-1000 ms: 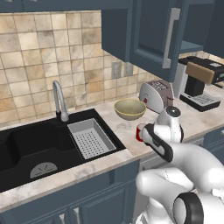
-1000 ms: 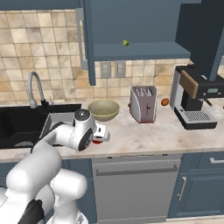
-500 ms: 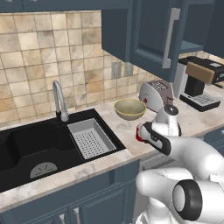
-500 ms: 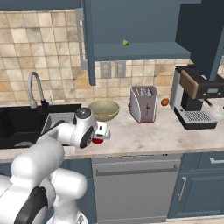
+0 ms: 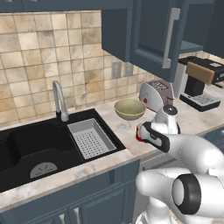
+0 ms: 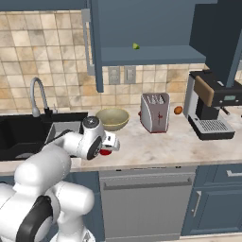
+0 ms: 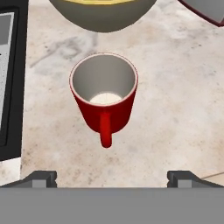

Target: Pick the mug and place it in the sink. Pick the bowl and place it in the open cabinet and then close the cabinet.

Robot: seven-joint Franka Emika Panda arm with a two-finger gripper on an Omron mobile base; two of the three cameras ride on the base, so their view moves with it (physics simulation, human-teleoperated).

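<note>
The red mug (image 7: 105, 100) stands upright on the counter with its white inside showing and its handle turned toward the hand. My gripper (image 7: 111, 178) hovers just above it, open, its fingertips (image 7: 41, 177) spread wider than the mug and touching nothing. From the base cameras only a red sliver of the mug (image 5: 139, 132) (image 6: 105, 152) peeks out under the hand. The olive-tan bowl (image 5: 130, 108) (image 6: 112, 118) sits just behind the mug. The black sink (image 5: 39, 144) lies to the left. The blue wall cabinet (image 6: 151, 54) stands open above, its door (image 5: 155, 33) swung out.
A grey perforated tray (image 5: 90, 138) and a chrome faucet (image 5: 59, 98) sit in the sink. A toaster (image 6: 155, 112) stands right of the bowl, then a small orange item (image 6: 178, 110) and a coffee machine (image 6: 210, 106). A small green item (image 6: 136, 46) lies on the cabinet shelf.
The hand has shifted slightly toward the mug. The jaws stay wide open, and the mug and bowl have not moved.
</note>
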